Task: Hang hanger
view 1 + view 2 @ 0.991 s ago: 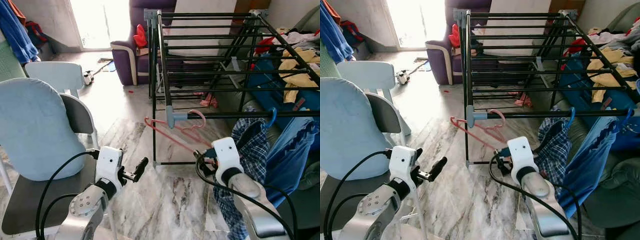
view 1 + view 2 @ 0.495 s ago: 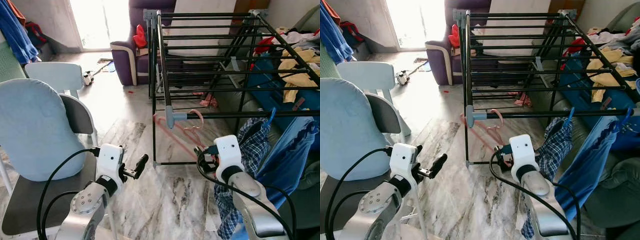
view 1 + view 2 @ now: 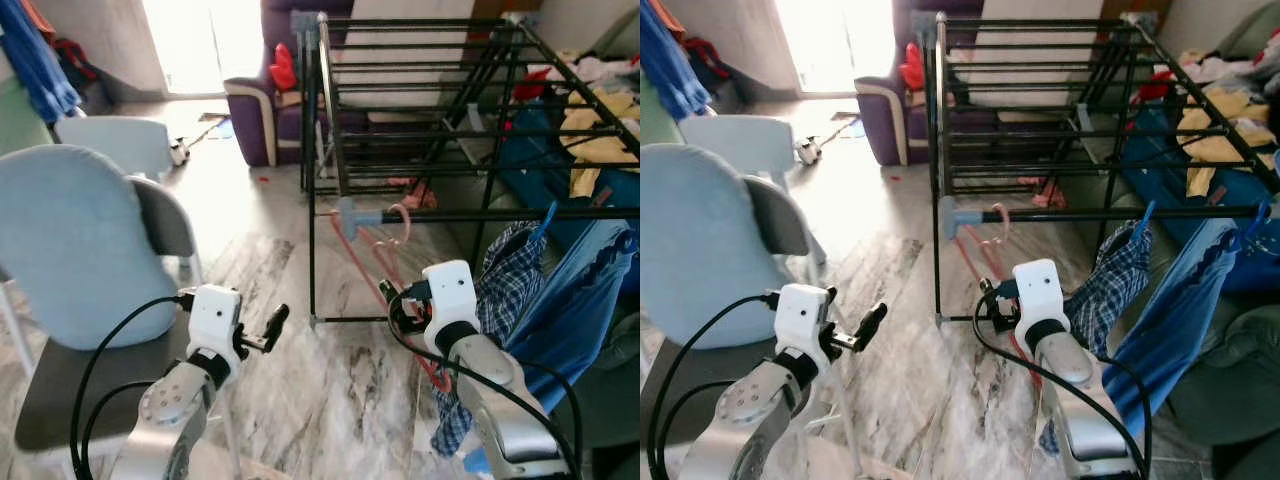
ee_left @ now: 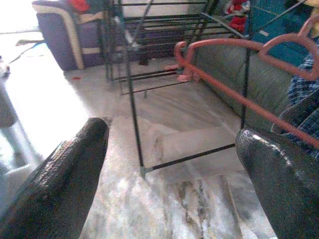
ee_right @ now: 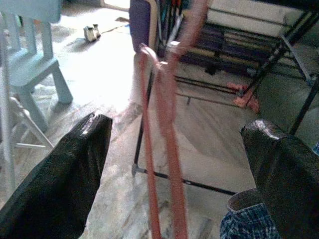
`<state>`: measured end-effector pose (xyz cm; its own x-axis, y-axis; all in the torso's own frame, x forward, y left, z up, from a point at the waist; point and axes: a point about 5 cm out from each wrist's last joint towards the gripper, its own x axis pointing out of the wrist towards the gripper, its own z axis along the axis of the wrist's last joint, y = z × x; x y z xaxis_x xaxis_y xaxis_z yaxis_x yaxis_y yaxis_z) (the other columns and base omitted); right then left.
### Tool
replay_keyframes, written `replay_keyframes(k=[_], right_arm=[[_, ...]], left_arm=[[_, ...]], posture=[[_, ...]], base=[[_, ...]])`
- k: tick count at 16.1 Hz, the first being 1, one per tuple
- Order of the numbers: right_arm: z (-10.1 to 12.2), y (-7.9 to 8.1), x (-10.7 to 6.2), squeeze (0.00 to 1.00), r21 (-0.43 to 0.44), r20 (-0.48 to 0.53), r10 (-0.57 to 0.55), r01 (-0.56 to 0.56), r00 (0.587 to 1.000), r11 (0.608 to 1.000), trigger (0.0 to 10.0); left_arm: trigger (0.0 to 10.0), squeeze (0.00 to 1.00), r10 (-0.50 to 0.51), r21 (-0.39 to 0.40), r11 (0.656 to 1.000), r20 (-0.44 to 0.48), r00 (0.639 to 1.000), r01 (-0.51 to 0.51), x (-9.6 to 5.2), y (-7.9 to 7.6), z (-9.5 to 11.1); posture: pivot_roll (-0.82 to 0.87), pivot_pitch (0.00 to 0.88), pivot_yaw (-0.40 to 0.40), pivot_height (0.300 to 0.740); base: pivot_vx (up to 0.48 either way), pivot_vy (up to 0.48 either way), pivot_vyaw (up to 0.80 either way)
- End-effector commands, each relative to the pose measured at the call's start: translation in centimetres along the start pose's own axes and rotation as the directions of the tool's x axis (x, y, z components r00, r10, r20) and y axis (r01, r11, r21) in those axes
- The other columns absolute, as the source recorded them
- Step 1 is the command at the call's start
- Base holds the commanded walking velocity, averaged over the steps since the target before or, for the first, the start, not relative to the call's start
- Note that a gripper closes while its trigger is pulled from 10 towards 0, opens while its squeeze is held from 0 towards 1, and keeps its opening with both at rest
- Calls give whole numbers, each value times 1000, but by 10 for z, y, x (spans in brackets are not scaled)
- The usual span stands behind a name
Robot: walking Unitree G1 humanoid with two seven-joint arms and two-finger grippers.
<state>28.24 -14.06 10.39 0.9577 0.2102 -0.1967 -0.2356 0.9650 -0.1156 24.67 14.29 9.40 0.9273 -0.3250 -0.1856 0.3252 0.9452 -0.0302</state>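
While the pink hanger (image 3: pixel 372 262) hangs by its hook on the front bar of the drying rack (image 3: pixel 330 110), the right gripper (image 3: pixel 397 303) sits wide open around its lower edge. Pull back slowly so nothing snags. The left gripper (image 3: pixel 271 325) waits open, holding nothing.

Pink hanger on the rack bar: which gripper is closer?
Right. The right gripper sits beside the pink hanger hooked on the rack bar, fingers open around it; the left gripper is off toward the chair.

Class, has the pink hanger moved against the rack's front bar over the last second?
Yes. The pink hanger has swung from slanting leftward of the rack's front bar to hanging down beneath it.
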Motion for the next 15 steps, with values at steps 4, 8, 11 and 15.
replay_keyframes(k=[4, 8, 11, 15], right_arm=[[4, -2, 6, 443, -3, 58, 9, -9, 998, 1000, 10000], [-1, -4, 9, 384, -10, 61, 5, -4, 998, 1000, 10000], [-2, -4, 12, 384, -9, 71, 4, -4, 997, 1000, 10000], [0, -3, 16, 369, -1, 85, -1, 1, 996, 1000, 10000]], left_arm=[[10000, 0, 45, 17, 999, 5, 999, -45, 0, 9, -1], [10000, 0, 63, 19, 998, 24, 998, -63, 3, 11, -1], [10000, 0, 64, -6, 998, 77, 995, -64, 3, 13, 6], [10000, 0, 92, -3, 996, 123, 988, -92, 6, 17, 14]], posture=[[-67, 0, 6, 740], [-67, 0, 8, 740], [-64, 0, 12, 740], [-44, 0, 10, 740]], base=[[-450, 0, 0], [-337, 0, 0], [0, 0, 0], [0, -61, 0]])
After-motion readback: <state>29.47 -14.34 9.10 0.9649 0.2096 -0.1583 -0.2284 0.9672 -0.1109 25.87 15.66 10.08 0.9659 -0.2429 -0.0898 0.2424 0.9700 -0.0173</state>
